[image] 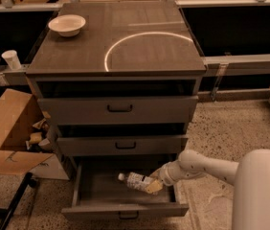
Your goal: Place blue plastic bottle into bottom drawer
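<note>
The blue plastic bottle (137,180) lies on its side inside the open bottom drawer (125,210), white cap pointing left, label facing up. My gripper (155,184) reaches in from the right on the white arm and is at the bottle's right end, low in the drawer. The bottom drawer is pulled out toward the camera, its dark bar handle at the front edge. The two shallower drawers above it are shut.
A white bowl (67,24) sits on the cabinet top (125,42). A small white paper cup (12,59) stands on a ledge at the left. An open cardboard box (10,133) with clutter stands on the floor beside the cabinet's left side.
</note>
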Robot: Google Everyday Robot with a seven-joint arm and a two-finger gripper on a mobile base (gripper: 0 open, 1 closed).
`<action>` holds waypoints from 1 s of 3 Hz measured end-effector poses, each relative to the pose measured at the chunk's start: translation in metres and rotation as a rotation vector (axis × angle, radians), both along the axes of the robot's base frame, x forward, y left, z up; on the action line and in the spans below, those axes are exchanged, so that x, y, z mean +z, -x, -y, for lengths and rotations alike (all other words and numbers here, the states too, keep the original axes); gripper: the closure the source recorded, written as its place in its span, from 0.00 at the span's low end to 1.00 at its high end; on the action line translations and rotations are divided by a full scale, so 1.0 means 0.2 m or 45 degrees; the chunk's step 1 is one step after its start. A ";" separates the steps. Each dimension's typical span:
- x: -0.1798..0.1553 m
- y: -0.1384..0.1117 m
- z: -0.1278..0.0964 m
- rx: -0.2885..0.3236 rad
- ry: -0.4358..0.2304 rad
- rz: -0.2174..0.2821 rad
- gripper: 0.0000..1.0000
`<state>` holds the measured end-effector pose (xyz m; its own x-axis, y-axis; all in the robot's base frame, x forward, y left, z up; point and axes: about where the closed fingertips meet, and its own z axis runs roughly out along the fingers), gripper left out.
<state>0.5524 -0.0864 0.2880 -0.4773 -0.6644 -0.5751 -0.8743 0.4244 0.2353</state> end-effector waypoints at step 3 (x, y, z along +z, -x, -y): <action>-0.32 -0.15 0.08 -0.135 -0.007 -0.055 0.14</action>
